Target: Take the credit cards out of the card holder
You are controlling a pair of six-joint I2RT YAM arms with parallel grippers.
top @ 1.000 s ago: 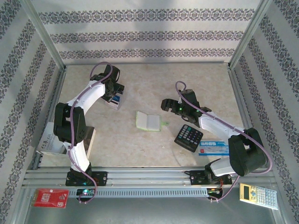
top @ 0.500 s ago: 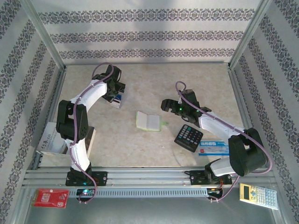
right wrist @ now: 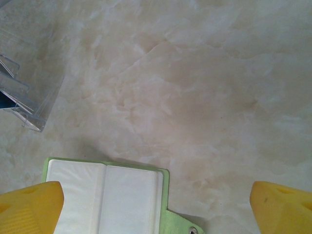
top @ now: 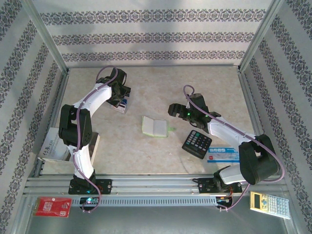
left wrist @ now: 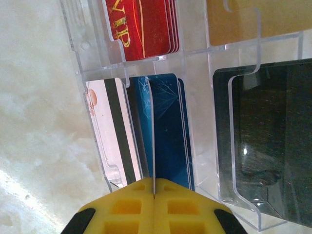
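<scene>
Card holder (top: pixel 155 126) is laid open about mid-tabletop, pale inner faces up, a bit farther in than the black calculator (top: pixel 197 144) parked toward the near right. Its long side is run roughly left-to-right, fold line pointing near-to-far, snap tab stuck out on the right. Whether anything's tucked in the pockets can't be told tbh, they look blank.

Just past it and slightly right, the right tool (top: pixel 172 109) is hung with its pads (right wrist: pixel 30 207) spread as wide as they go, nothing held. From its wrist camera the holder is seen low between the two pads, so it's placed toward the near edge and a touch left of that tool. That arm is judged the closer one by far.

Farthest out, over toward the left edge, the left tool (left wrist: pixel 154 197) is pinched fully shut on a thin credit card (left wrist: pixel 152 146) seen edge-on, held over the blue card (left wrist: pixel 168 136) in a clear tray (left wrist: pixel 197 97). Red cards (left wrist: pixel 146 24), a tan card (left wrist: pixel 263 19) and a black card (left wrist: pixel 273 146) are slotted there too.
</scene>
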